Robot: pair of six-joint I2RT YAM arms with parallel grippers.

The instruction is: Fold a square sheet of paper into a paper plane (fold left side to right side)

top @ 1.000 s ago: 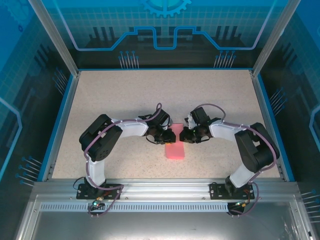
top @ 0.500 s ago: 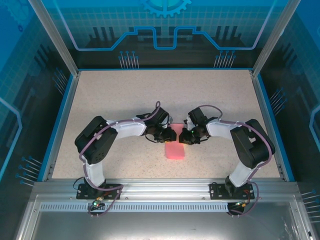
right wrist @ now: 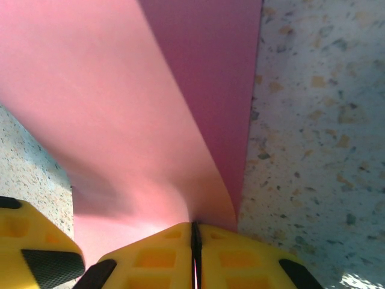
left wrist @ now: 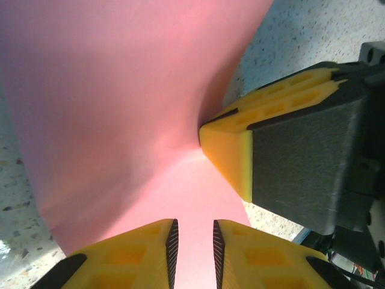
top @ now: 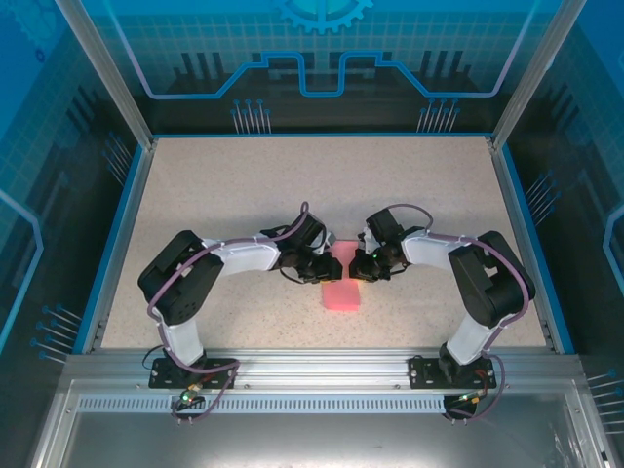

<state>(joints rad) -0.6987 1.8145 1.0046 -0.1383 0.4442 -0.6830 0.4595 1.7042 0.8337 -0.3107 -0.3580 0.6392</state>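
observe right gripper (right wrist: 194,232) clamped on raised edge of square sheet of paper (top: 342,290); find left gripper (left wrist: 192,226) beside it, jaws narrowly apart over same sheet.

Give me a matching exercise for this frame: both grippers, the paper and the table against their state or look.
1. left gripper
2. right gripper
3. square sheet of paper
4. table

A. speckled beige
B. jaws shut on the pink sheet
C. pink, curving up
D. jaws a narrow gap apart

Pairs: 1-D, 2-B, 3-C, 4-A
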